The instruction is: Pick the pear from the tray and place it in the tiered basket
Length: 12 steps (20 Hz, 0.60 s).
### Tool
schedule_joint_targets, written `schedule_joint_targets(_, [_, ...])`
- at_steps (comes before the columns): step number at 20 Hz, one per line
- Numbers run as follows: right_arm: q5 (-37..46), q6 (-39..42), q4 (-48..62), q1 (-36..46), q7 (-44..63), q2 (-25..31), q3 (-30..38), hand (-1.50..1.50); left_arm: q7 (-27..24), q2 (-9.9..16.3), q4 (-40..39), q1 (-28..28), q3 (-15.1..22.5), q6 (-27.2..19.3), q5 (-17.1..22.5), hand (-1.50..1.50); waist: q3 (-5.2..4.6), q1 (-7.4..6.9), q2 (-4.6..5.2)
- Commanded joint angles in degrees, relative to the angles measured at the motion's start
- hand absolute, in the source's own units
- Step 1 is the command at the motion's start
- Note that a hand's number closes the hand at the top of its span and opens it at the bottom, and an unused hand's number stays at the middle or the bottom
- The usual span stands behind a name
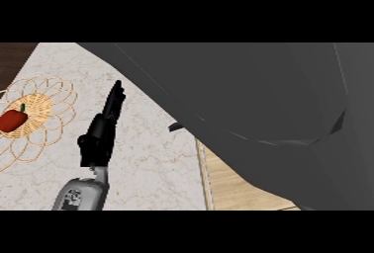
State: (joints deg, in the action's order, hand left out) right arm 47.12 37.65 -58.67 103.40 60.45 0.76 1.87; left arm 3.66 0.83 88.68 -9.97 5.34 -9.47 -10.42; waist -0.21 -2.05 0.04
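Note:
A flat woven wicker basket (45,106) lies at the far left of the marble counter. In it sits a red fruit with a green stem (12,120); I cannot tell whether it is the pear. My left hand (101,131) stands right of the basket, apart from it, open with straight fingers pointing away from me and nothing in it. A light wooden tray (226,190) shows at the lower middle, mostly covered. No fruit shows on the visible part of the tray. My right hand does not show.
A huge dark grey shape (270,108), very close to the view, covers the top and right and hides most of the tray and counter there. A small black tip (175,127) pokes out from its edge. Bare marble counter (153,163) lies between the left hand and the tray.

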Motion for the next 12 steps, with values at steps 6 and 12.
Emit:
schedule_joint_targets(6, [6.6, -6.4, 13.5, 1.9, -4.6, 2.6, -0.7, 1.50, -1.3, 0.2, 1.7, 2.8, 0.4, 0.2, 0.1, 0.00, 0.10, 0.50, 0.18])
schedule_joint_targets(12, [4.6, -18.0, 15.6, -1.9, -0.4, 1.3, 8.4, -1.50, 0.9, -0.2, 1.0, 0.1, -0.2, 0.4, 0.8, 0.00, 0.13, 0.53, 0.40])
